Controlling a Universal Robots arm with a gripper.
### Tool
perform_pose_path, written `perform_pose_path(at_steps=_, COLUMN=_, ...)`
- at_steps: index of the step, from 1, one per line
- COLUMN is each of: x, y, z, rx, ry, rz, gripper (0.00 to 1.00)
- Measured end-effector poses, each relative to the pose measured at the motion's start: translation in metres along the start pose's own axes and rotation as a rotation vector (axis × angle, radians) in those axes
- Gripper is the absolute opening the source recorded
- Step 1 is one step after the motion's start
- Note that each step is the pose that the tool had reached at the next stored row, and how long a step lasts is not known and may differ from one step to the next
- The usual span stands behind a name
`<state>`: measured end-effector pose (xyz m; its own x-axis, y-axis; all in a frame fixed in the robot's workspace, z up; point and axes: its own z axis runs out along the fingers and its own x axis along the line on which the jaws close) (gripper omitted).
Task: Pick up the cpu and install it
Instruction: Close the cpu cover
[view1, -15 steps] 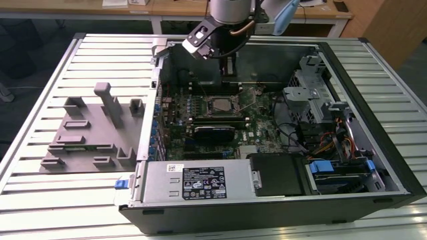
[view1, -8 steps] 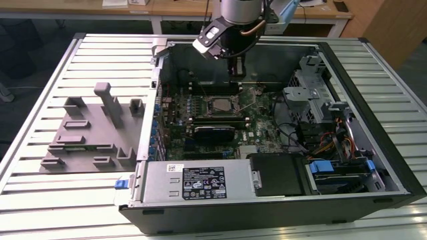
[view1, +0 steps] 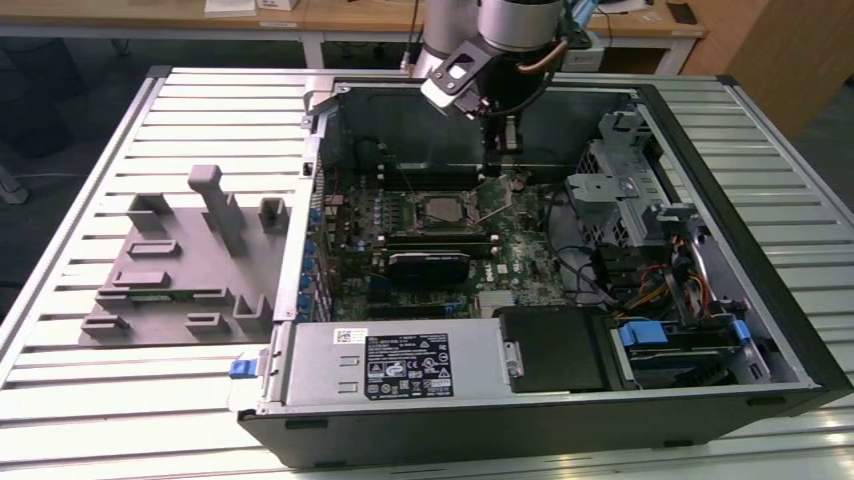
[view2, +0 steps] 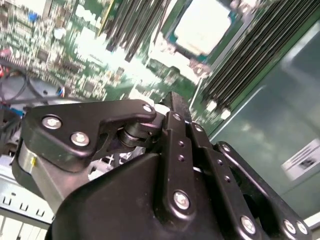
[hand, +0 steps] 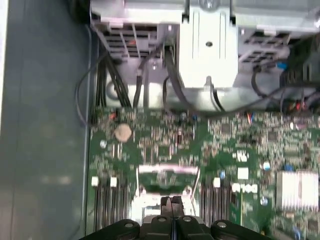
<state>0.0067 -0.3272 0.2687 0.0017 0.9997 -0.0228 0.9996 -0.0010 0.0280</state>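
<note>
We see a slatted metal table (view1: 80, 400) carrying an open computer case (view1: 747, 200) that lies on its side. The robot arm (view1: 514, 30) reaches down into the case from above its far wall. On the exterior view's left, a grey moulded fixture tray (view1: 160, 290) rests on the table just beside the case. Inside the case, a metal power supply (view1: 387, 365) fills the near edge, and the green motherboard (view1: 527, 250) covers the floor behind it.

The claw (view1: 495, 175) hangs low over the motherboard, close to the far wall. In the first wrist view its two black fingers (hand: 166, 205) are pressed flat against each other, so we read the claw (hand: 171, 202) as clenched, and we see nothing between them.

The cpu (view1: 438, 207) lies flat within the black socket frame (view1: 470, 222) in the middle of the motherboard, near the claw on the exterior view's left and apart from it. In the second wrist view the cpu (view2: 202, 25) appears as a pale square beyond the claw's linkage.
</note>
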Motion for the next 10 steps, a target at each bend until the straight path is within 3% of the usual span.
perform_pose_path(at_steps=6, x=0.0001, y=0.0256, z=0.0030, rx=0.0103, ry=-0.0002, rz=0.000, gripper=0.11)
perform_pose_path(at_steps=10, x=0.0003, y=0.0328, z=0.0069, rx=0.0128, ry=-0.0001, rz=-0.001, gripper=0.11)
